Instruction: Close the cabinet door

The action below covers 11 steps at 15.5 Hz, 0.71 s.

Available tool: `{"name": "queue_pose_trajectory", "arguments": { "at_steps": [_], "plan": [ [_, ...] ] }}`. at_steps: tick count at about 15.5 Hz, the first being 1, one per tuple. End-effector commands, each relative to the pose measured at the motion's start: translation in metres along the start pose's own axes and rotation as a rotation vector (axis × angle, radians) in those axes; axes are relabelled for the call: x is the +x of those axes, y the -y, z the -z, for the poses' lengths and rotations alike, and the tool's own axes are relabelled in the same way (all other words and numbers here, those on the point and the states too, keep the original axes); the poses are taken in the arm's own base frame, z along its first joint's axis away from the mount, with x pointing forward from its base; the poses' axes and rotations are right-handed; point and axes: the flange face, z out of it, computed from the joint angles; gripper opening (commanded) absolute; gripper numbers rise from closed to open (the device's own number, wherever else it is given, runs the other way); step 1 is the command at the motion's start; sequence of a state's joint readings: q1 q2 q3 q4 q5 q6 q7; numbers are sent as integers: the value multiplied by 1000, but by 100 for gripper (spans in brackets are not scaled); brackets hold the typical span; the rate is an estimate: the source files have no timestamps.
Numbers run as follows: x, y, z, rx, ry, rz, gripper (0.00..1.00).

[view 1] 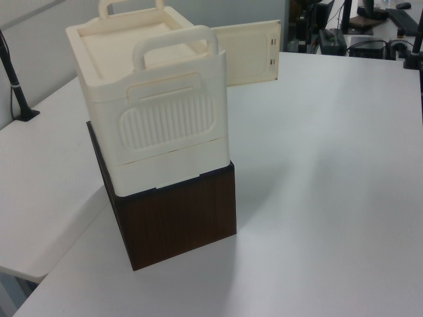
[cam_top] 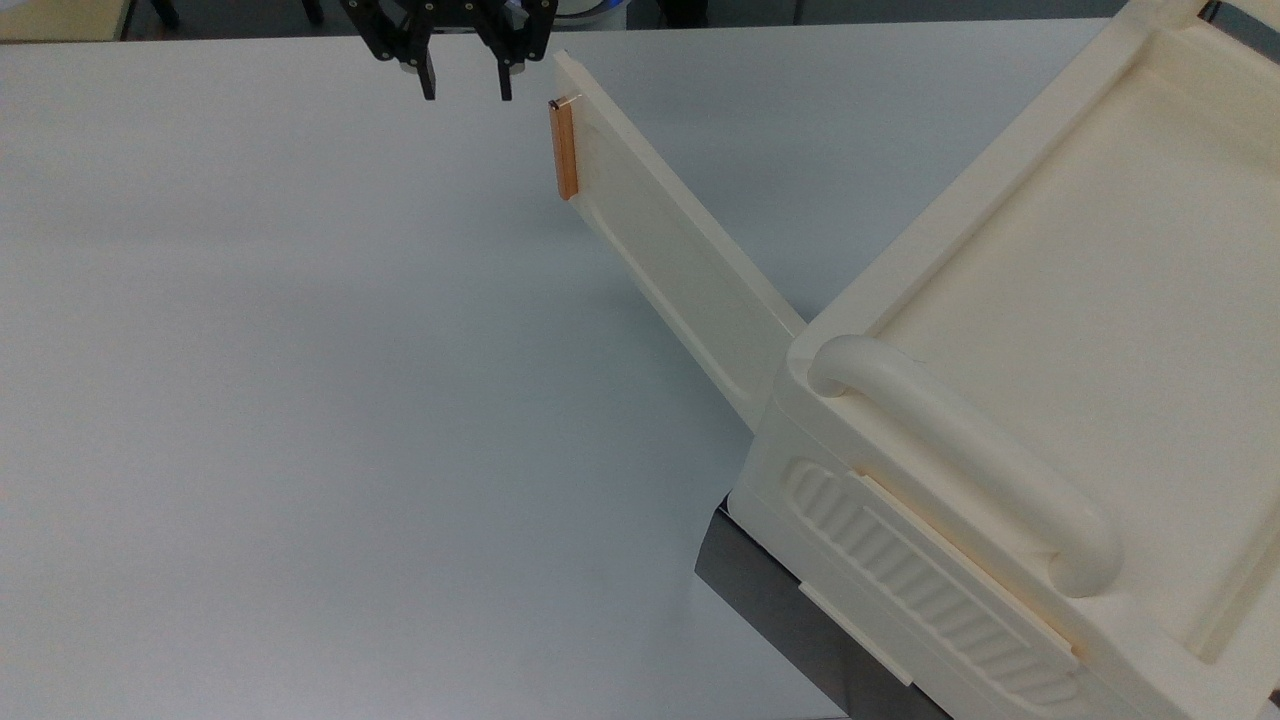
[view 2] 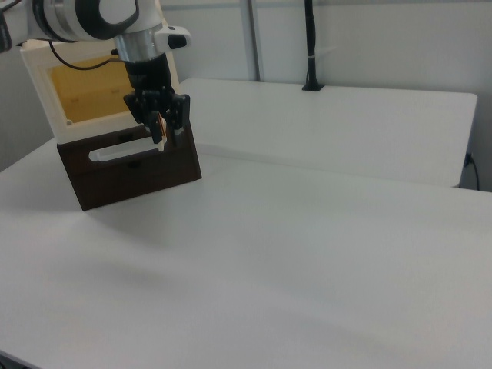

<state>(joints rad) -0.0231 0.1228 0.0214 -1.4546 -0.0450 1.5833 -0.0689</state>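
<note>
— Cabinet door (cam_top: 668,250) position, as seen in the top view from left to right?

— The gripper (cam_top: 465,85) is seen first, at the upper edge over the white table (cam_top: 300,400), its two black fingers (cam_top: 428,82) set a small gap apart with nothing held between them. Just to the top view's right of it the door's free end is found, marked by the copper-orange strip (cam_top: 566,150); no contact between fingers and strip can be made out. From there the door is swung fully open, running down and rightward to the cabinet (cam_top: 1050,330), where the rounded handle (cam_top: 960,450) and ribbed side panel (cam_top: 930,590) are seen.

— And in the left view?

— The cabinet (view 1: 152,105) is shown standing on a dark wood-grain box (view 1: 175,221), with the door (view 1: 248,53) projecting from behind it toward the left view's right.

— The right view?

— The cabinet (view 2: 65,100) is placed at the right view's left, its orange interior (view 2: 88,96) exposed. The door (view 2: 123,150) is seen edge-on as a pale bar, and the gripper (view 2: 160,127) is held beside its near end, pointing down, fingers parted.
</note>
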Motion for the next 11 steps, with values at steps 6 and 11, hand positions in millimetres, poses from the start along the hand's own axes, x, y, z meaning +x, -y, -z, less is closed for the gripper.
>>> {"name": "queue_pose_trajectory", "arguments": {
  "at_steps": [6, 11],
  "plan": [
    [1, -19, 10, 26, -79, -17, 0],
    [18, -27, 20, 79, -235, -56, 0]
  ]
}}
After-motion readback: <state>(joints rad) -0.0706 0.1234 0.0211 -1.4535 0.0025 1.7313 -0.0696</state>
